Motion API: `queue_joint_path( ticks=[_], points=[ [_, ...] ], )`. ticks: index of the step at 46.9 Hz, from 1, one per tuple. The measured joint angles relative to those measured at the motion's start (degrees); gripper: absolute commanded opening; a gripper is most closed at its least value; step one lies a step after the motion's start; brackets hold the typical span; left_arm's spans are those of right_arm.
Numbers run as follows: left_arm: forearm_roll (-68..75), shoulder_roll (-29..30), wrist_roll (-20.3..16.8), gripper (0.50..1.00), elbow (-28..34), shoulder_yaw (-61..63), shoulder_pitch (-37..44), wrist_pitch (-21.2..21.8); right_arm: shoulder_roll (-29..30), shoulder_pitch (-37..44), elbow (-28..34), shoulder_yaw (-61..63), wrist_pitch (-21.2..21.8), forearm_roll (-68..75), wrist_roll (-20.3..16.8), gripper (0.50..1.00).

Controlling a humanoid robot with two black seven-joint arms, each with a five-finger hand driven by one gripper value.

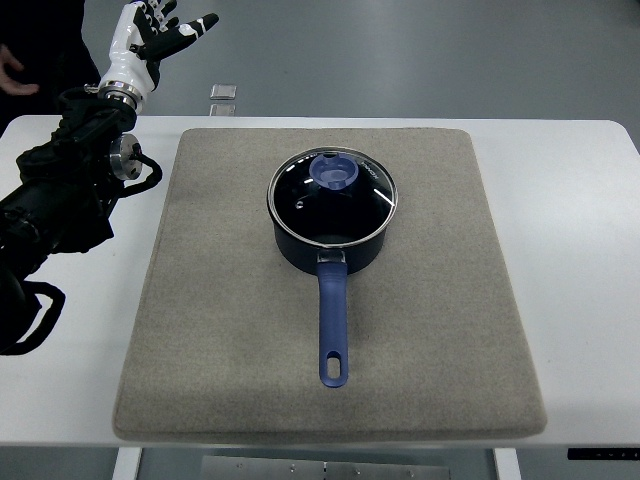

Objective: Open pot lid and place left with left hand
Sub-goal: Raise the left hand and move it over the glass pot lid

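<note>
Resting round glass lid [332, 196], blue pot [330, 246], felt mat [220, 340]

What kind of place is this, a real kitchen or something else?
Probably a lab or test room, not a kitchen. The blue pot stands on a grey mat on a plain white table, with no stove, and bare grey floor lies beyond. The left robot hand is raised.

The left arm [60, 190] is black (looped cables alongside), ending in a white-and-black left hand [150, 40].
</note>
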Motion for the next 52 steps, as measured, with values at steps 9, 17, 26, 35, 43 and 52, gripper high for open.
queue_joint_path(
  ticks=[9,17,26,35,43,52],
  points=[
    [0.0,0.1,0.0,0.988,0.1,0.0,0.3,0.1,0.0,0.0,0.0,0.0,0.0,0.0,0.0,0.917],
    [0.0,0.1,0.0,0.988,0.1,0.0,0.4,0.1,0.0,0.0,0.0,0.0,0.0,0.0,0.0,0.917],
    [0.0,0.1,0.0,0.988,0.0,0.0,0.4,0.0,0.0,0.0,0.0,0.0,0.0,0.0,0.0,0.917],
    [1.1,0.0,0.0,0.988,-1.9,0.2,-0.4,-1.0,0.0,0.0,0.0,0.0,0.0,0.0,0.0,0.917],
    [12.3,2.8,-0.1,0.988,-5.2,0.9,-4.7,-3.4,0.0,0.0,0.0,0.0,0.0,0.0,0.0,0.917],
    [29.9,8.1,0.0,0.988,-10.8,1.1,-9.9,-8.8,0.0,0.0,0.0,0.0,0.0,0.0,0.0,0.917]
  ],
)
